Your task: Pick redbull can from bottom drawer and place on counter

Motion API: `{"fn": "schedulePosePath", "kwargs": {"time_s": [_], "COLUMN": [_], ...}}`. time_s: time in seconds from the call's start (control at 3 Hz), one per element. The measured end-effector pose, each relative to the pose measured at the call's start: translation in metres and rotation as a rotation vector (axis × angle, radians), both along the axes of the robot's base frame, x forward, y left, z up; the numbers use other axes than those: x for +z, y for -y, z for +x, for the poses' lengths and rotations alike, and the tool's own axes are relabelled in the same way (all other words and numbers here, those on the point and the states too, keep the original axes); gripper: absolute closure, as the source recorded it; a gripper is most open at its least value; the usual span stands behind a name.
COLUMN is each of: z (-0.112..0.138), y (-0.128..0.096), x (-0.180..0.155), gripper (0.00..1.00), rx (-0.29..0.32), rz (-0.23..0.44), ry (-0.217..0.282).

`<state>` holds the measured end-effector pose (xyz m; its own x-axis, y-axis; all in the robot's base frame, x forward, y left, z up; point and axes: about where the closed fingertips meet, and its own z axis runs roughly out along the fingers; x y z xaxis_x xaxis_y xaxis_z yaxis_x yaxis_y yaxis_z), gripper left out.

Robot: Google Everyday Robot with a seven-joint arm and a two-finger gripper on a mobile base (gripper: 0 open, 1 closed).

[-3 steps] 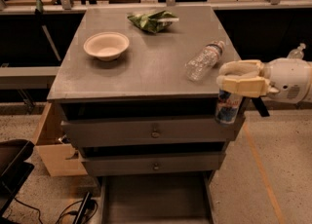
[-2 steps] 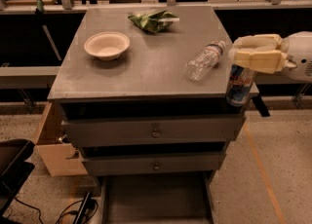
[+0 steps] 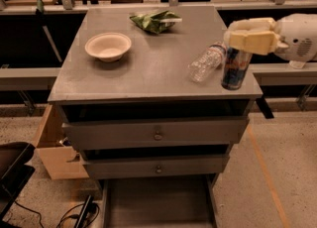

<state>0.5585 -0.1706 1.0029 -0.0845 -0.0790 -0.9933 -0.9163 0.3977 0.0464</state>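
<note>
Blue-and-silver, the redbull can (image 3: pixel 235 71) is held at the near right corner of the table (image 3: pixel 148 73). The gripper (image 3: pixel 246 38) reaches over it from the right, its cream fingers clenched on the can's top. You cannot tell from this view whether the base rests on the metal or hangs just above it.

That is your main risk. If you let go with a gap underneath, or with the can leaning, it may tip. So close to the right and near edges, it could go over the side towards the floor or the open bottom drawer (image 3: pixel 158 204) below.

Watch the water bottle (image 3: pixel 205 62) too. It lies on its side just left of the can, and a nudge would likely set it rolling. Pulling the fingers away sideways before they part fully could drag the can off the corner.
</note>
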Motion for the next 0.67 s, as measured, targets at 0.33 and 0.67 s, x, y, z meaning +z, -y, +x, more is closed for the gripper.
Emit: {"fn": "schedulePosePath", "kwargs": {"time_s": [0.33, 0.67], "z": [0.050, 0.099], "y": [-0.008, -0.022], "x": [0.019, 0.037], "gripper": [1.00, 1.00], "rx": [-0.004, -0.032], "rz": [-0.008, -0.012], "ry": [-0.018, -0.014]}}
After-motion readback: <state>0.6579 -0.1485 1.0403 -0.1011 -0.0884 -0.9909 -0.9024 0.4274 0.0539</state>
